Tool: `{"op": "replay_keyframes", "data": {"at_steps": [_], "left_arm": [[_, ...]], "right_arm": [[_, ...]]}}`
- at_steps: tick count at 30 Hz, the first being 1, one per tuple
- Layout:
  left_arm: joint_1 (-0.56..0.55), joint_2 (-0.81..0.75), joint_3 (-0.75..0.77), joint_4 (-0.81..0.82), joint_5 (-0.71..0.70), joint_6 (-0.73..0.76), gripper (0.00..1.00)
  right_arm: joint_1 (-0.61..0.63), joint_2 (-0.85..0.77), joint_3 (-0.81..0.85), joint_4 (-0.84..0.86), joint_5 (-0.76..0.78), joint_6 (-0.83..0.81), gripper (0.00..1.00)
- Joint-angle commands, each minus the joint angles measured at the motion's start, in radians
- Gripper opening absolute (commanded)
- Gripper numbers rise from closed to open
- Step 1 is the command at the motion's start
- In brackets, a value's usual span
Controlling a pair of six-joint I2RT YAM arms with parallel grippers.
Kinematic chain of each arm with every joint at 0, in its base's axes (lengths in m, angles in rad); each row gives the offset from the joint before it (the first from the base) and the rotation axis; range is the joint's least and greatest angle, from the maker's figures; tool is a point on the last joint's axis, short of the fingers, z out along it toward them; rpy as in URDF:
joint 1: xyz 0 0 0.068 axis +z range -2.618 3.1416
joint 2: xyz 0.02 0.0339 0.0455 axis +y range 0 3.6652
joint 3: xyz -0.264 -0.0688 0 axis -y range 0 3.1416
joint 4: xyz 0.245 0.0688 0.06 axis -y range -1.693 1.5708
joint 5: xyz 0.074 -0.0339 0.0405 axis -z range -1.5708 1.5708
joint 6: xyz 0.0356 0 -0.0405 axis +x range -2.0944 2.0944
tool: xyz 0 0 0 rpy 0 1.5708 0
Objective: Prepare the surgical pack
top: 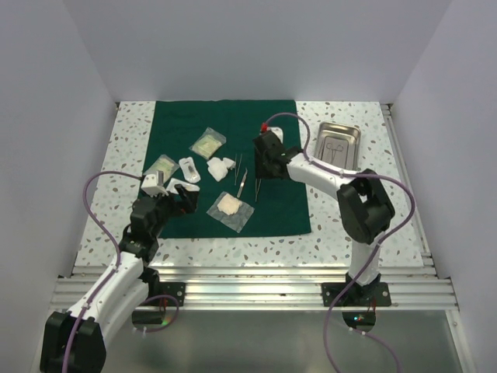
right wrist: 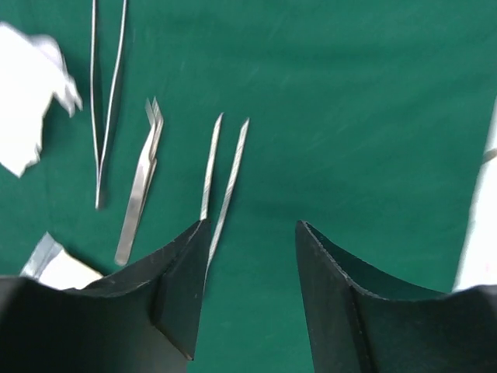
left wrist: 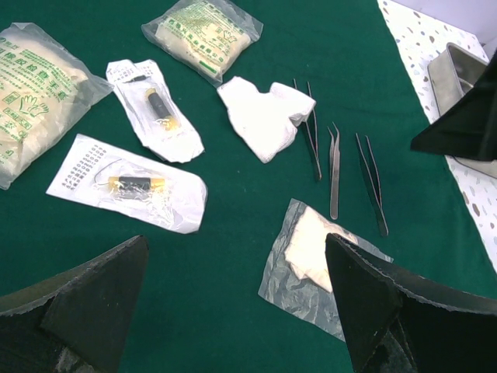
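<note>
**Fig.** Top view plus both wrist views. The dark green cloth (top: 233,113) lies flat, spread over the centre-L of the speckled table (top: 124,155). The steel tray (top: 349,129) sits on bare table just R of the cloth, w/ one thin instrument (top: 335,146) inside.

On the cloth:
- three tweezers (left wrist: 334,171) side by side, not touching;
- a loose white gauze wad (left wrist: 264,116) just L of them;
- a clear gauze pouch (left wrist: 311,260) nearer the arms;
- two green-printed pouches (left wrist: 203,35) and two small white sachets (left wrist: 128,183) further L.

The R gripper (right wrist: 252,227) hovers low over the cloth, jaws parted, nothing between them. One fingertip overlaps the end of the nearest tweezers; contact cannot be told. The L gripper (left wrist: 234,239) hangs above the cloth's near-L part, jaws spread wide, empty.
</note>
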Motion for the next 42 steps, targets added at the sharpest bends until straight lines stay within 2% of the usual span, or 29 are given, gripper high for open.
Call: {"op": "replay_keyframes", "data": {"at_steps": [1, 9, 14, 20, 21, 24, 27, 29, 34, 36, 42], "left_arm": [[-0.005, -0.002, -0.005, 0.053, 0.005, 0.015, 1.00], [-0.005, -0.008, -0.005, 0.048, 0.011, 0.016, 1.00], [-0.005, -0.008, -0.005, 0.048, 0.011, 0.016, 1.00], [-0.005, -0.006, -0.005, 0.048, 0.011, 0.016, 1.00], [-0.005, -0.006, -0.005, 0.048, 0.011, 0.016, 1.00], [-0.005, -0.008, -0.005, 0.047, 0.011, 0.016, 1.00], [-0.005, -0.006, -0.005, 0.048, 0.011, 0.016, 1.00], [-0.005, -0.006, -0.005, 0.047, 0.009, 0.016, 1.00], [-0.005, -0.006, -0.005, 0.048, 0.009, 0.016, 1.00], [-0.005, -0.005, -0.005, 0.050, 0.011, 0.016, 1.00], [-0.005, 0.000, -0.005, 0.054, 0.012, 0.016, 1.00]], "right_arm": [[0.050, 0.034, 0.023, -0.036, 0.055, 0.140, 0.53], [0.109, 0.096, 0.026, -0.037, 0.090, 0.213, 0.54], [0.109, 0.131, 0.031, -0.040, 0.086, 0.216, 0.49], [0.109, 0.151, 0.018, -0.025, 0.069, 0.219, 0.32], [0.109, 0.152, 0.018, -0.027, 0.069, 0.216, 0.23], [0.109, 0.128, 0.011, -0.034, 0.080, 0.206, 0.08], [0.102, 0.096, 0.006, -0.036, 0.101, 0.177, 0.00], [0.089, 0.059, 0.009, -0.043, 0.103, 0.145, 0.00], [-0.054, -0.047, -0.011, -0.030, 0.071, 0.073, 0.00], [-0.149, -0.090, -0.009, -0.031, 0.043, 0.039, 0.00], [-0.387, -0.075, 0.060, -0.063, -0.025, -0.030, 0.00]]}}
